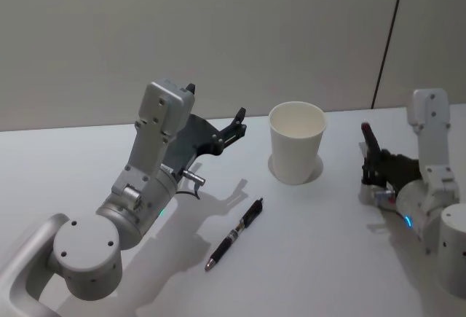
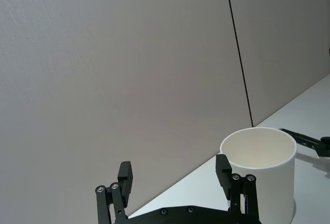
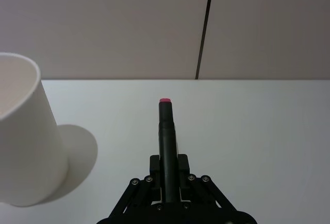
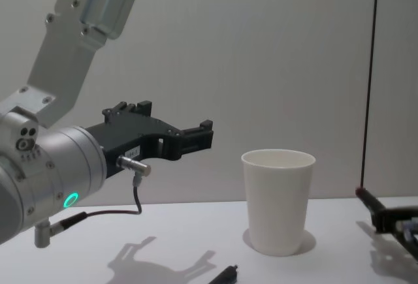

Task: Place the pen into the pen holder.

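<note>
The pen holder, a white paper cup (image 1: 297,144) (image 4: 279,199) (image 2: 263,167) (image 3: 26,141), stands upright at mid-table. A black pen (image 1: 234,235) (image 4: 225,275) lies flat on the table in front of the cup, slightly to its left. My left gripper (image 1: 234,124) (image 2: 175,175) (image 4: 196,137) hovers open above the table to the left of the cup, holding nothing. To the right of the cup, low over the table, my right gripper (image 1: 371,158) (image 3: 167,175) (image 4: 385,217) is shut on a second dark pen with a pink end (image 3: 166,126) (image 1: 368,133), pointing up and away.
A white table (image 1: 328,259) runs back to a plain grey wall (image 1: 218,33) with a dark vertical seam (image 1: 389,36). Bare table lies between the lying pen and my right arm.
</note>
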You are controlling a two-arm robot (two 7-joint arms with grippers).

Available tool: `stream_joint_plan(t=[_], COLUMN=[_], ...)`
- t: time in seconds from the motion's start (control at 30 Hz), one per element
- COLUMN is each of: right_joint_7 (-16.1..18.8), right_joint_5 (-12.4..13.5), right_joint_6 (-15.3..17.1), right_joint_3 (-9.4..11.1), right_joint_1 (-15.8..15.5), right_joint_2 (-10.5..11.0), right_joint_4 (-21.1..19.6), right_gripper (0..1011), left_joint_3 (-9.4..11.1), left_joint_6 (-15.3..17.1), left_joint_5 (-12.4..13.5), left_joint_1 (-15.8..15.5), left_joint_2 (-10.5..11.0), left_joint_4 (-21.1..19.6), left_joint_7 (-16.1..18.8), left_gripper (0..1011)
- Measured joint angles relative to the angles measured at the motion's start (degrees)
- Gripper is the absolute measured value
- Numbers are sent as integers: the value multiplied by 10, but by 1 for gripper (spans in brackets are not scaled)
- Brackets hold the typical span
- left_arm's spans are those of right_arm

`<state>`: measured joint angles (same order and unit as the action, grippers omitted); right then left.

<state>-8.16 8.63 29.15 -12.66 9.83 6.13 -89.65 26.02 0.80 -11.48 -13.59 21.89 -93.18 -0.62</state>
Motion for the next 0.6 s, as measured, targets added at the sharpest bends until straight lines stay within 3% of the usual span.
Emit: stream_joint_plan(t=[0.6], right_joint_7=[52], right_joint_5=[-14], right_joint_6=[-144], right_joint_3=[6], right_joint_1=[11], right_joint_2=[2], right_joint_4=[4], right_gripper=[185], left_joint_3=[0], left_joint_6=[0], left_joint_5=[0], left_joint_1=[0], left_joint_2=[0], left_joint_4=[0], left_joint_7=[0], left_gripper=[1003])
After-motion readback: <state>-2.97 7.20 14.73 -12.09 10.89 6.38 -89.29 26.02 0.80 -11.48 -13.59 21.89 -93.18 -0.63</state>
